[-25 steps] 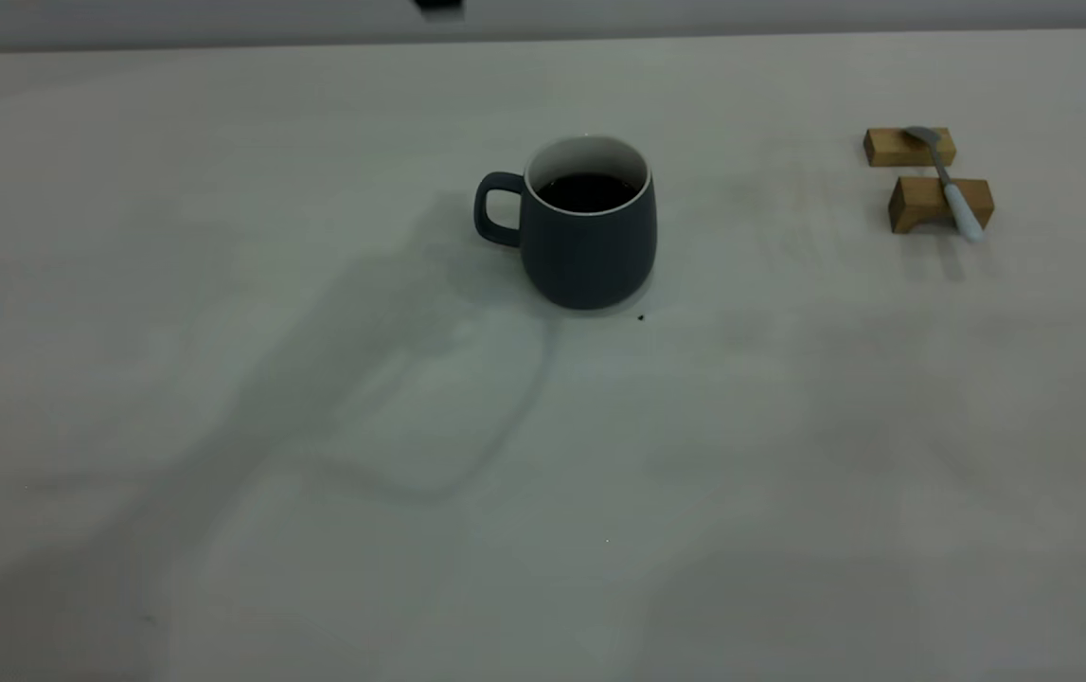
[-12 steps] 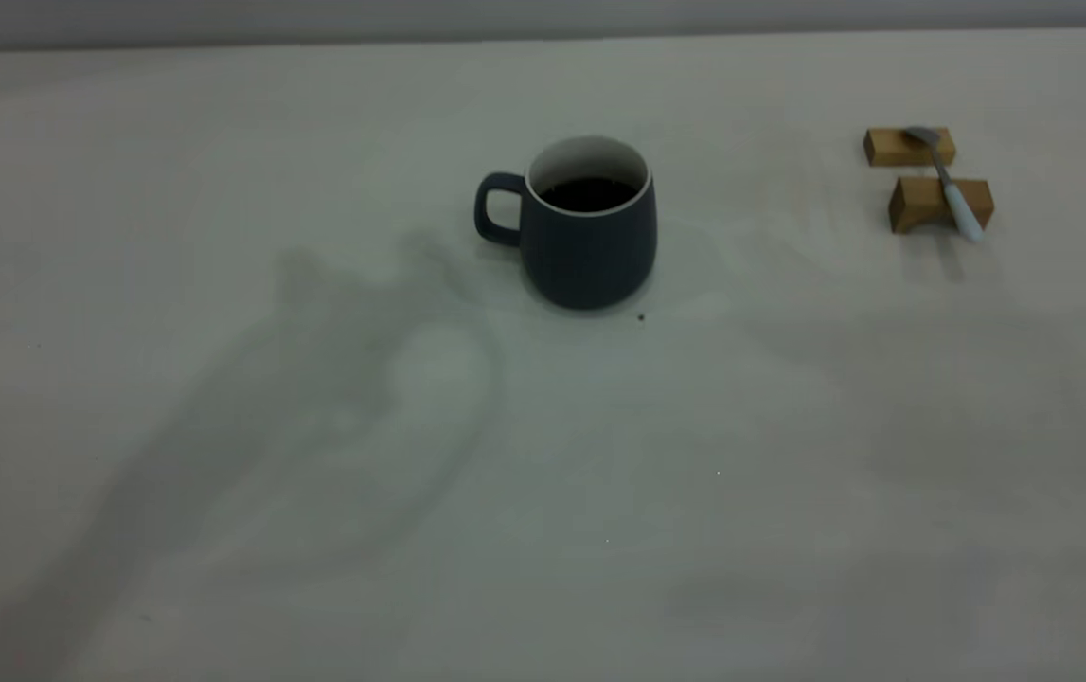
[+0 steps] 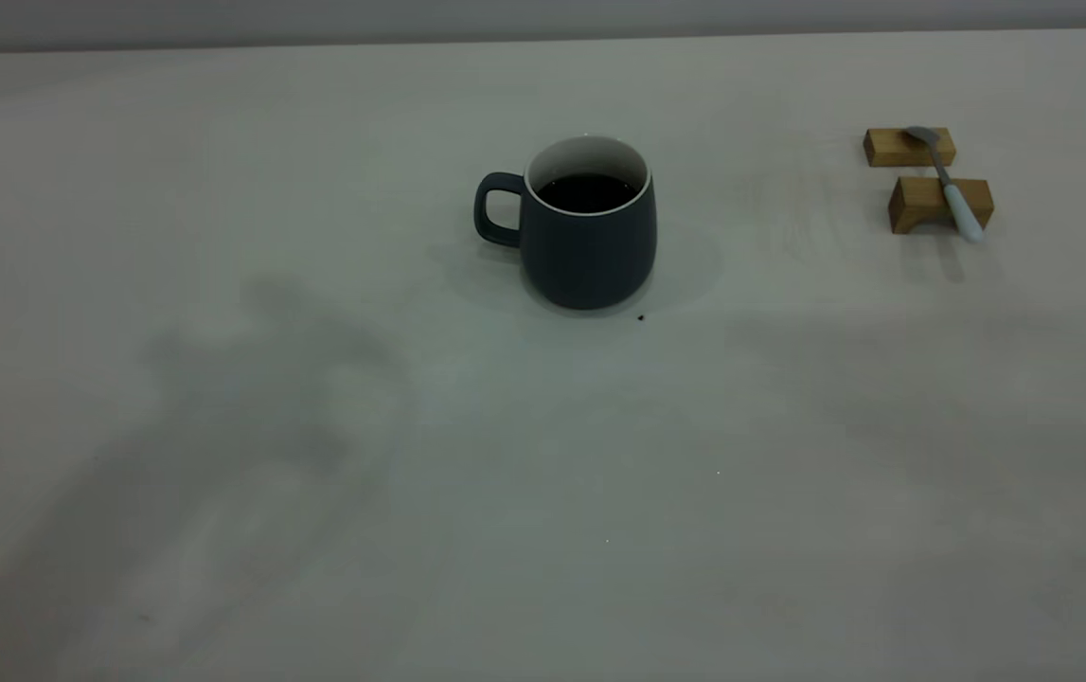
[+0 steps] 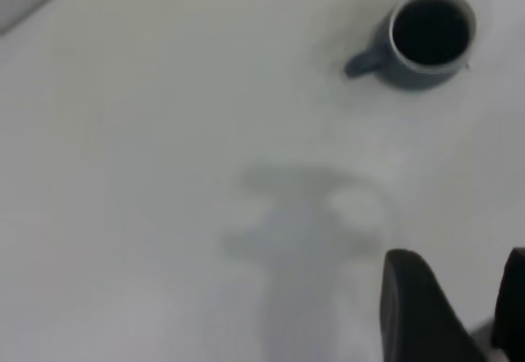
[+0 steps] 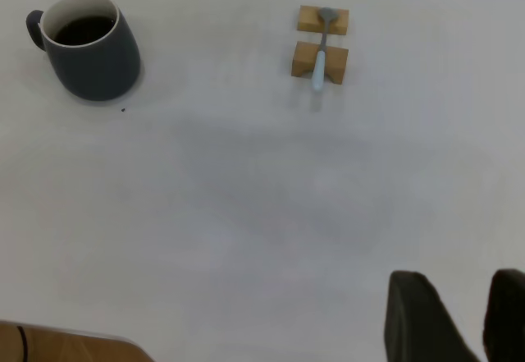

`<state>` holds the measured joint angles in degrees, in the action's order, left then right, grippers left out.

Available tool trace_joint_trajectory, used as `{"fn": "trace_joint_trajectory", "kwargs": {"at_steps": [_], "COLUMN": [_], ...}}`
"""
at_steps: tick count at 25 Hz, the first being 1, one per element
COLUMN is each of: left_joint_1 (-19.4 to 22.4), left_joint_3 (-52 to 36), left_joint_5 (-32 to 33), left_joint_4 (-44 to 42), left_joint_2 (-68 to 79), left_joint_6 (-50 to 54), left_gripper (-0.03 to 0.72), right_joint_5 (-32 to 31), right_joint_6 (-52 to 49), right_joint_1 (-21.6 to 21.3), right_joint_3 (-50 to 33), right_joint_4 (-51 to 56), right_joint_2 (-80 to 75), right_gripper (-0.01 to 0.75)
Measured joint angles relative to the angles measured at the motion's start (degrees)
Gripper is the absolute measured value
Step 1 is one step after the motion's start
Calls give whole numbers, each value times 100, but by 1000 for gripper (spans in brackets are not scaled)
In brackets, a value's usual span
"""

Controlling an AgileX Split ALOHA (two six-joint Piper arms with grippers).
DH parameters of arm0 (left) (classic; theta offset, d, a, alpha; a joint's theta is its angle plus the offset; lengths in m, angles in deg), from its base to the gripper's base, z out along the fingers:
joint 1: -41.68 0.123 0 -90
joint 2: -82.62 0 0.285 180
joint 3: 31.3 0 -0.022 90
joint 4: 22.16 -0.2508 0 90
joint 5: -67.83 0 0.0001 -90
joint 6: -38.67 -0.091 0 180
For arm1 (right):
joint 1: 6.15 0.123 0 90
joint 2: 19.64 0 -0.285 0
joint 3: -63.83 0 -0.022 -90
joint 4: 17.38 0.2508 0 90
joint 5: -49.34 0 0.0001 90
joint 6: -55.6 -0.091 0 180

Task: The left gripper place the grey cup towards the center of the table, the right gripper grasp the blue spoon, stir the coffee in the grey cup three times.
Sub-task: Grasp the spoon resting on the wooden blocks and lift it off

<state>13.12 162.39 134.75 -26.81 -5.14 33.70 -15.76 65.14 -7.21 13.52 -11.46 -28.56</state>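
The grey cup stands upright near the middle of the table, its handle pointing left, with dark coffee inside. The blue spoon lies across two small wooden blocks at the far right. Neither gripper shows in the exterior view. In the left wrist view my left gripper is open and empty, well away from the cup. In the right wrist view my right gripper is open and empty, far from both the spoon and the cup.
Two wooden blocks hold the spoon off the tabletop. A tiny dark speck lies by the cup's base. A brown wooden edge shows in a corner of the right wrist view.
The left arm's shadow has slid away from the cup toward the left front of the table. A black part at the top edge one second ago is gone. Cup and spoon have not moved.
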Motion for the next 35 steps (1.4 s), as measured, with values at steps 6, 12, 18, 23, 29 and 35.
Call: {"fn": "trace_joint_trajectory", "kwargs": {"at_steps": [6,12,18,23,29,35], "left_joint_1": [25,1024,2034,2555,3057,3095], "left_joint_3": [-2062,-3992,-5331,-5997,-6188,-6299], "left_joint_5": [0,0,-20,-53,-172,-207], "left_joint_4": [180,603,609,569,541,543], "left_joint_2": [-1612,-3379,-5297,-6807,-7637,-8128], "left_joint_6": [304,497,497,497,395,372], "left_gripper": [312,312,312,312,312,312], "right_joint_5": [0,0,0,0,0,0], "right_joint_6": [0,0,0,0,0,0], "right_joint_1": [0,0,0,0,0,0], "right_joint_3": [0,0,0,0,0,0], "right_joint_4": [0,0,0,0,0,0], "right_joint_2": [0,0,0,0,0,6], "right_gripper": [238,238,238,238,238,238]}}
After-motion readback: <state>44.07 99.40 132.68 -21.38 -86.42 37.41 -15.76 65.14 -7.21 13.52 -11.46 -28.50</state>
